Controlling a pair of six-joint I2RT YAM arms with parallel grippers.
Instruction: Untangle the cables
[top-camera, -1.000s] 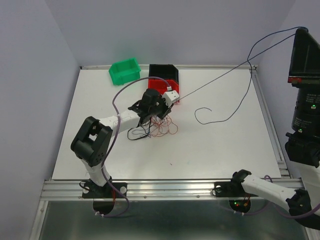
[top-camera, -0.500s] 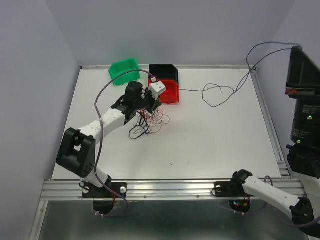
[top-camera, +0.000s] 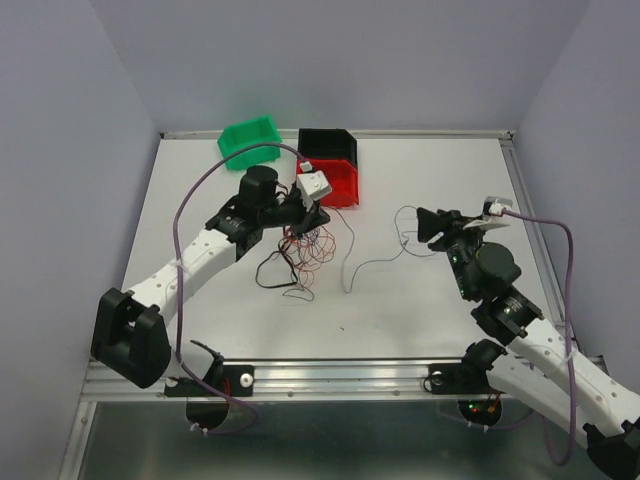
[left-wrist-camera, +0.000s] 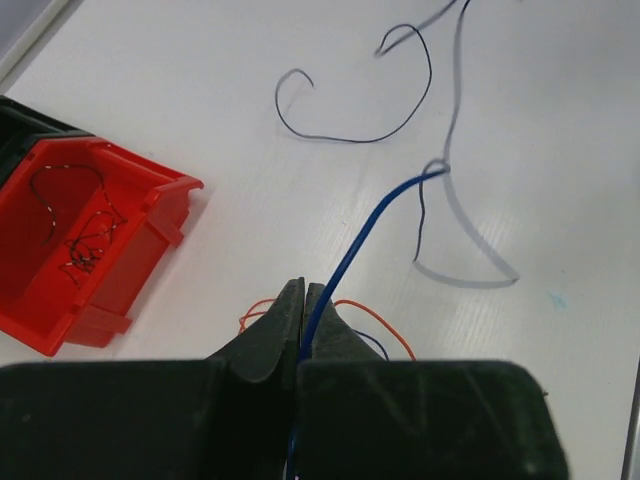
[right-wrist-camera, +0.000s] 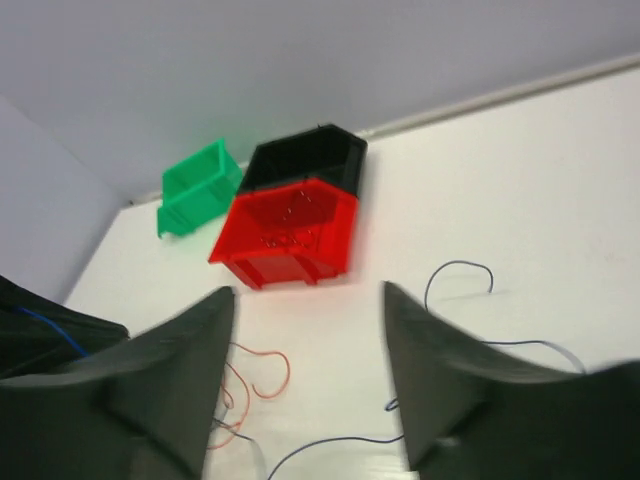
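The red bin looks glossy plastic, the table smooth, the cables sleek.

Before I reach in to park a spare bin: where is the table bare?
Bare: the far right corner between black bin and right rail; the near strip between tangle and front rail. Crowded: the middle, where the left gripper pinches a blue wire at the tangle and a loose wire lies by the right gripper.
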